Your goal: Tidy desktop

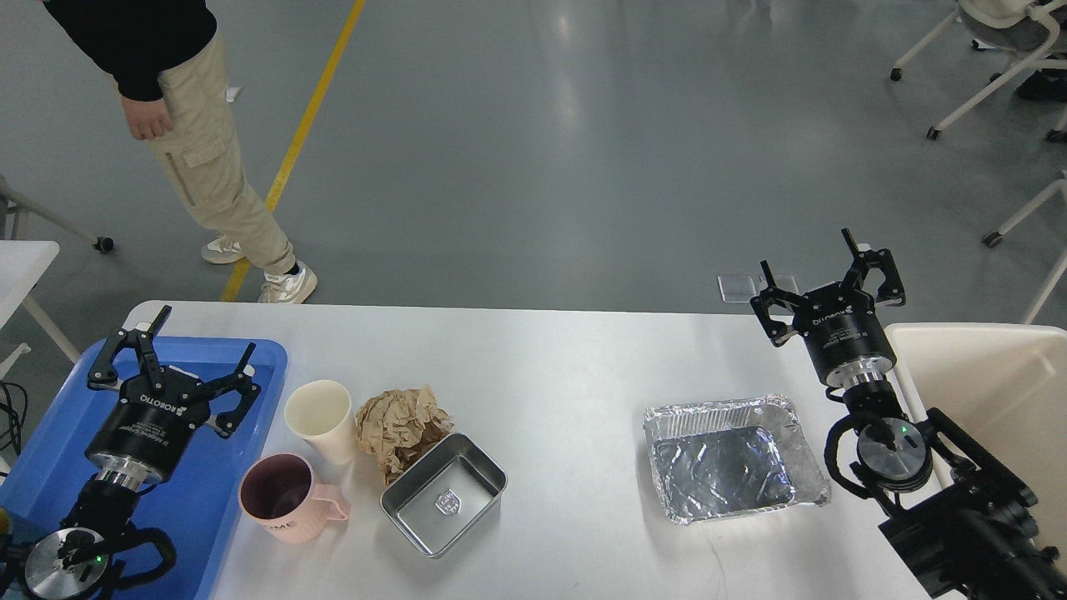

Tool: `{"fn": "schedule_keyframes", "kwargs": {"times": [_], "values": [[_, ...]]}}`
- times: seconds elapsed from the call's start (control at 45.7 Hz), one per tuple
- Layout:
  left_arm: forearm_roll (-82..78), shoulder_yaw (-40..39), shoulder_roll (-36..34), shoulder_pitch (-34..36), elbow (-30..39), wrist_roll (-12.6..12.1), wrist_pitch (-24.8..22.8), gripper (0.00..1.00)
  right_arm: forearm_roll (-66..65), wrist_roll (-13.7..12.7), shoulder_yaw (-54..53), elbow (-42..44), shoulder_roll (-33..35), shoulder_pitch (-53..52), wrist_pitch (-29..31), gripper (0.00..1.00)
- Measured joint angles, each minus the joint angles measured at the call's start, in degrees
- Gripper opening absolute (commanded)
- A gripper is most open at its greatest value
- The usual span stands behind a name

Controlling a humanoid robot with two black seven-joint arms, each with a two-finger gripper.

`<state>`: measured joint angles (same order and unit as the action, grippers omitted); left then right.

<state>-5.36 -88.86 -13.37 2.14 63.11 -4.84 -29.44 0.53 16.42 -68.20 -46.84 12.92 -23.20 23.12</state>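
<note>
The white desktop (567,367) holds a cream paper cup (321,419), a pink mug (283,497), a crumpled brown paper ball (400,427), a rectangular steel tin (443,504) and a foil tray (729,456). My left gripper (204,329) is open and empty above the blue tray (50,454), left of the cup. My right gripper (807,252) is open and empty above the desk's far right edge, behind the foil tray.
A cream bin (992,392) stands at the right of the desk. A small white side table (18,267) is at far left. A person (183,125) walks on the floor beyond the desk. Office chairs (1000,67) stand at the back right.
</note>
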Motion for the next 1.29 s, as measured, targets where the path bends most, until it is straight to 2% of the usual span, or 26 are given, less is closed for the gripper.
{"fn": "schedule_keyframes", "kwargs": {"times": [0.963,1.139,1.292], "values": [[-0.08,0.03,-0.54,-0.12,0.12,0.01,1.45,0.97,0.00,0.00,0.00,-0.10,-0.18,-0.01,0.08,1.00],[-0.84,0.60,-2.39,-0.27,2.17,-0.14,4.39,0.97,0.00,0.02,0.03,-0.10,-0.28,-0.01,0.09,1.00],[-1.57,2.79,-10.26,-0.29,5.96,-1.08,9.08,0.97,0.00,0.02,0.11,-0.10,-0.30,0.07,0.30,1.00]]}}
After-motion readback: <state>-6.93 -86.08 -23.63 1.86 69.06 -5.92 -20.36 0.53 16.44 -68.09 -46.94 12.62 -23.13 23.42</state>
